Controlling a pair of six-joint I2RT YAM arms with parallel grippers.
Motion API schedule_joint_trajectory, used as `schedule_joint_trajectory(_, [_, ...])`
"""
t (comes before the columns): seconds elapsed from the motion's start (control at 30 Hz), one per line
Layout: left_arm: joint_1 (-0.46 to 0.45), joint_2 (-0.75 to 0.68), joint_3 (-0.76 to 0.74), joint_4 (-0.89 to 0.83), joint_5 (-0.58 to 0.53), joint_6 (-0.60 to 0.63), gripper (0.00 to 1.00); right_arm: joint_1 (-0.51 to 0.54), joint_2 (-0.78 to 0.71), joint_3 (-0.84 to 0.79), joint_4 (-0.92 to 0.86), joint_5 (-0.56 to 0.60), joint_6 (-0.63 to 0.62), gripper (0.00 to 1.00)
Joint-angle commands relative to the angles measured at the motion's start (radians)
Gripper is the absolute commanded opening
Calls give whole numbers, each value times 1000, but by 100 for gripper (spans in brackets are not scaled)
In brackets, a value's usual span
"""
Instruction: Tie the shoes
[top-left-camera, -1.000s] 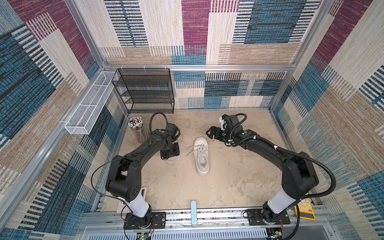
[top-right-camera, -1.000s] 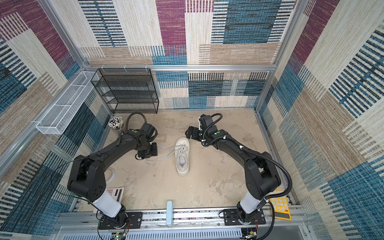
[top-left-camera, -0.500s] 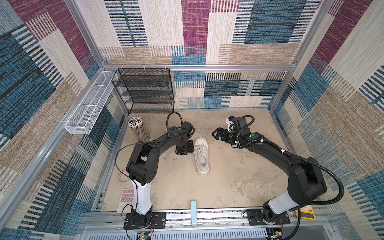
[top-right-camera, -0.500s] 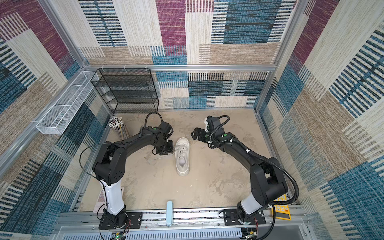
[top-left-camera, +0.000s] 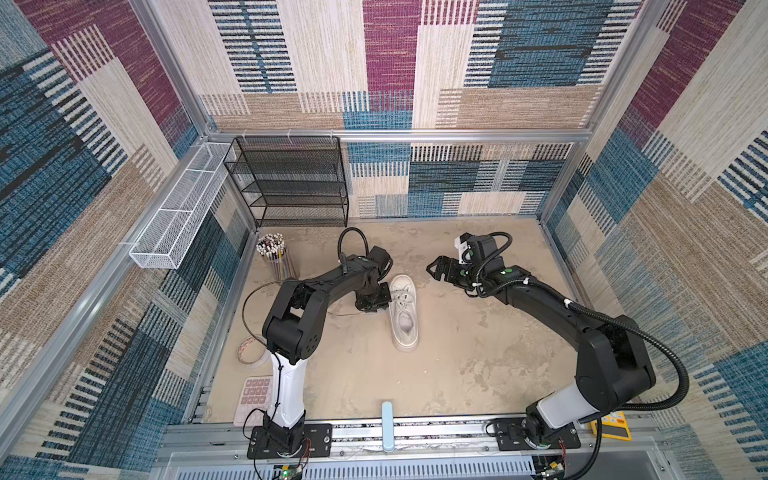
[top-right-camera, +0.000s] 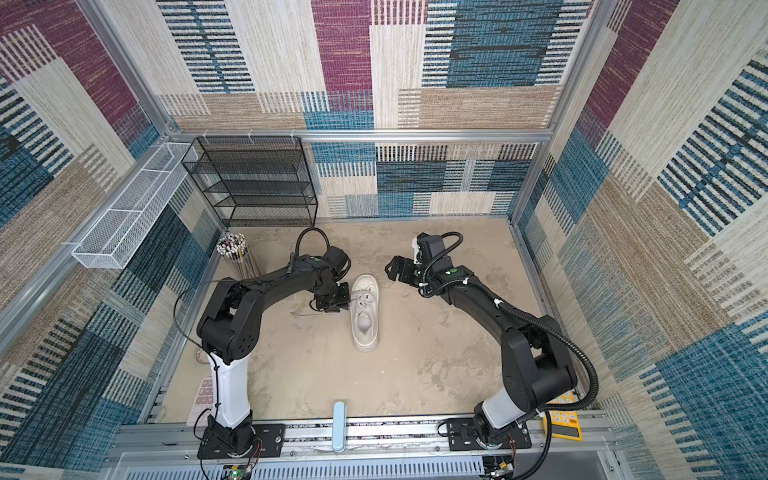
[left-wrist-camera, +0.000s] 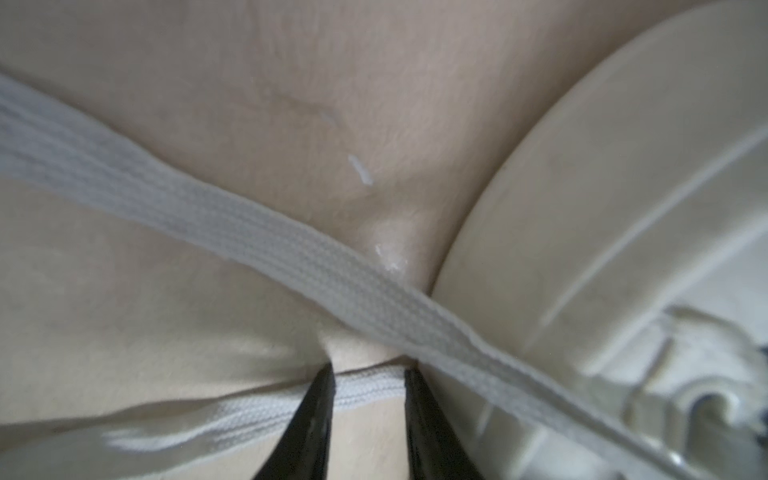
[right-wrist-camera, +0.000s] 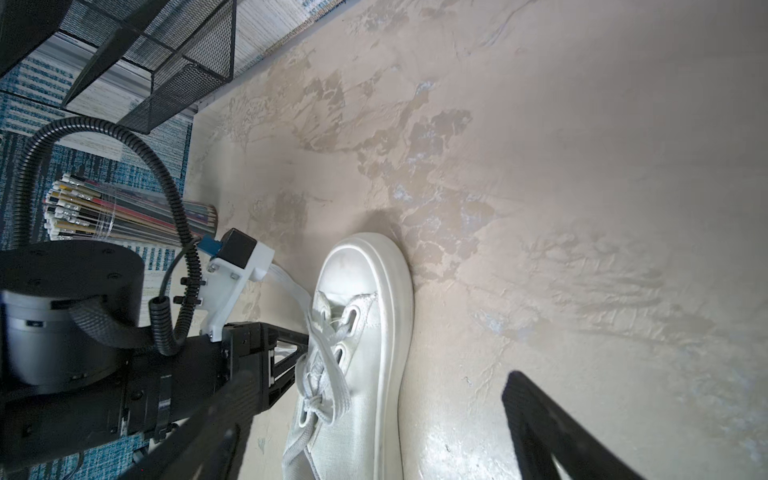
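The white sneaker (top-left-camera: 404, 316) (top-right-camera: 365, 316) lies in the middle of the floor, toe toward the back wall, with its laces loose. My left gripper (top-left-camera: 376, 301) (top-right-camera: 336, 301) is low at the shoe's left side by the eyelets. In the left wrist view one flat lace (left-wrist-camera: 291, 249) runs slantwise to the shoe's sole (left-wrist-camera: 602, 208). A second lace strand (left-wrist-camera: 249, 411) crosses between the black fingertips of my left gripper (left-wrist-camera: 368, 386), which stand apart. My right gripper (top-left-camera: 436, 270) (right-wrist-camera: 374, 432) hovers wide open and empty, right of the toe (right-wrist-camera: 365, 291).
A black mesh rack (top-left-camera: 295, 183) stands at the back left, with a cup of pencils (top-left-camera: 274, 257) in front of it. A white wire basket (top-left-camera: 178, 212) hangs on the left wall. A tape roll (top-left-camera: 251, 353) and a pink calculator (top-left-camera: 253, 395) lie by the left arm's base.
My left gripper has moved right along the floor up to the shoe's side, and its jaws have narrowed. My right gripper has shifted slightly to the right, still open.
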Motion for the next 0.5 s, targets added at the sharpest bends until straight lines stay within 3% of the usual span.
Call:
schedule_joint_trajectory(0.0, [-14, 16, 9, 0, -58, -23, 30, -2, -1, -5, 34, -6, -5, 95])
schedule_joint_trajectory(0.2, [-36, 41, 19, -24, -126, -10, 23, -9, -19, -28, 40, -4, -2, 95])
schedule_joint_trajectory(0.47, [-54, 5, 40, -25, -127, -8, 0, -13, -38, -62, 45, -5, -1, 95])
